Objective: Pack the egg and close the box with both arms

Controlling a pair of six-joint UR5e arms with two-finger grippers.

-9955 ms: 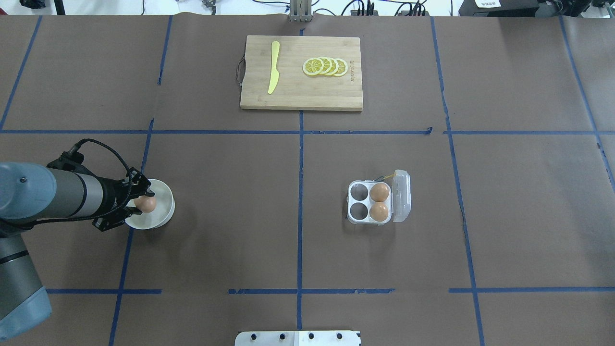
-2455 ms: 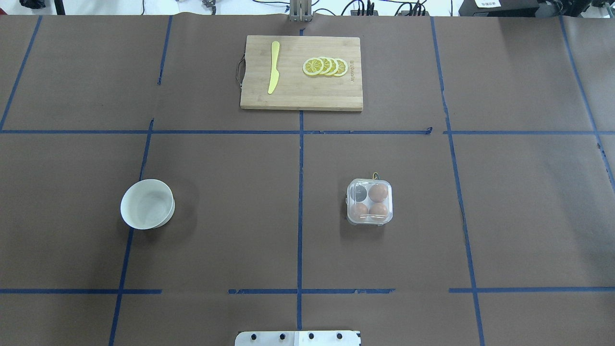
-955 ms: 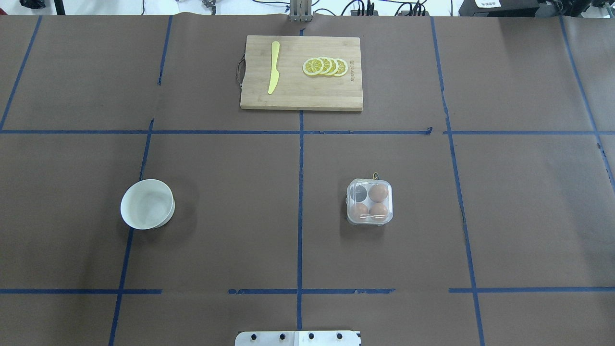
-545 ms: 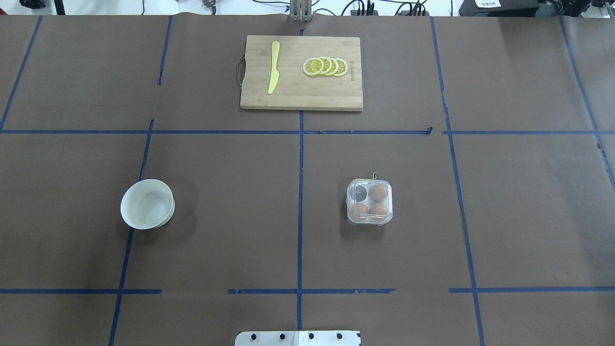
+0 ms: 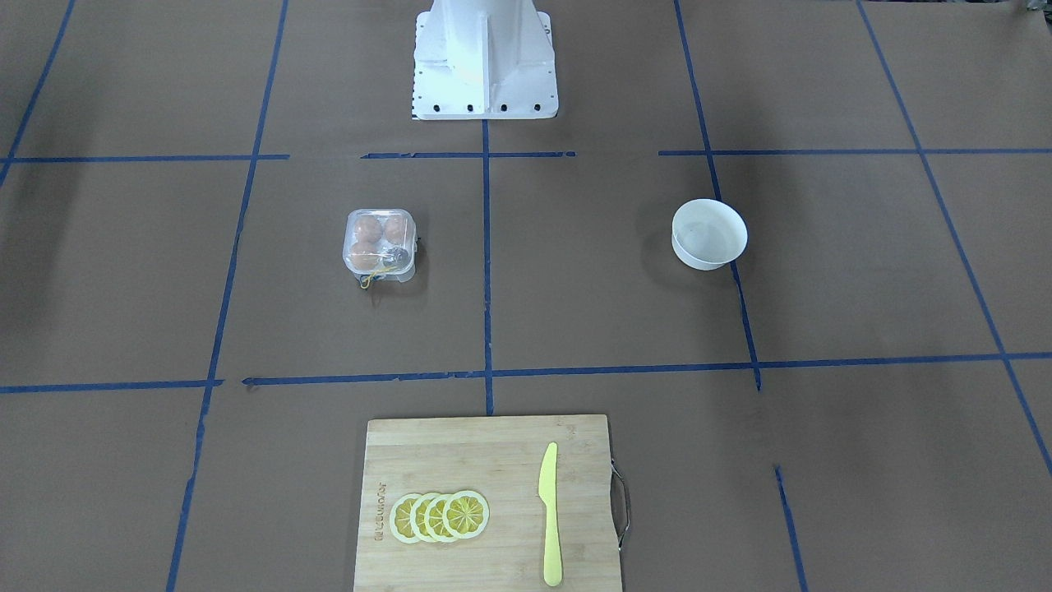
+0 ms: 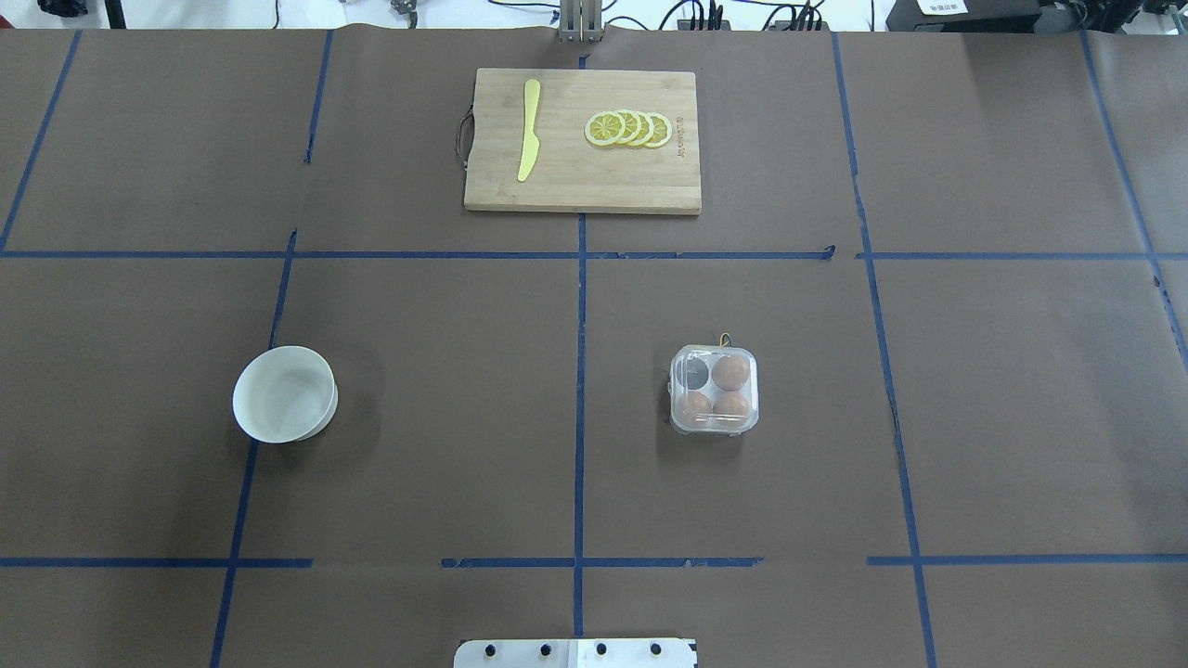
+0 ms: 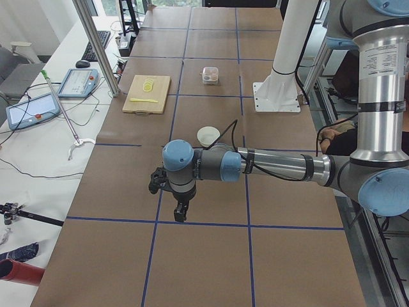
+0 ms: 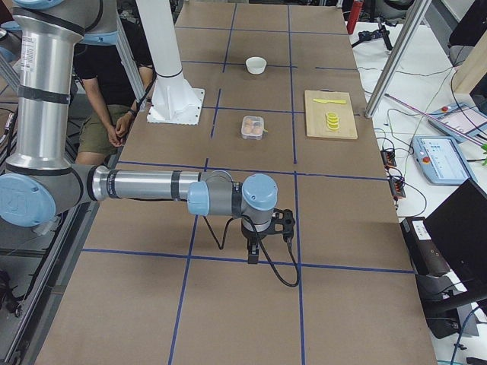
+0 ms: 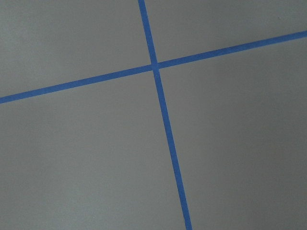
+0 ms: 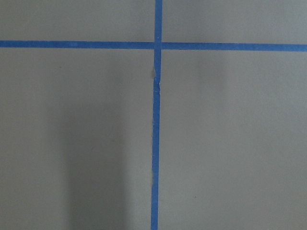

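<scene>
Egg (image 6: 693, 405): light-brown, matt, oval. It sits in the box (image 6: 714, 390), in the cell on the robot's side and toward its left. Two look-alike eggs fill both cells on the robot's right, and the fourth cell shows dark. The box is clear plastic with four cells. Its lid is down flat over them, and a yellow string (image 5: 371, 275) trails off the side away from the robot. The box stands on the brown surface (image 6: 445, 417), just right of the centre tape line (image 6: 580, 371).

White bowl (image 6: 283, 394) is well apart on the robot's left; we see only its white inside. The wooden board (image 6: 582, 190) at the far edge carries lemon slices (image 6: 629, 128) and a yellow knife (image 6: 529, 130).

Left pincer (image 7: 181, 216) points down over the surface at the robot's left end, beyond the bowl and well apart from box and egg. Right pincer (image 8: 253, 255) points down over the right end, also well apart from the box. Both show only in the side views, so we cannot tell whether either is released or clenched. Nothing appears between the fingers. Both wrist views show only tape crossings on the surface.
</scene>
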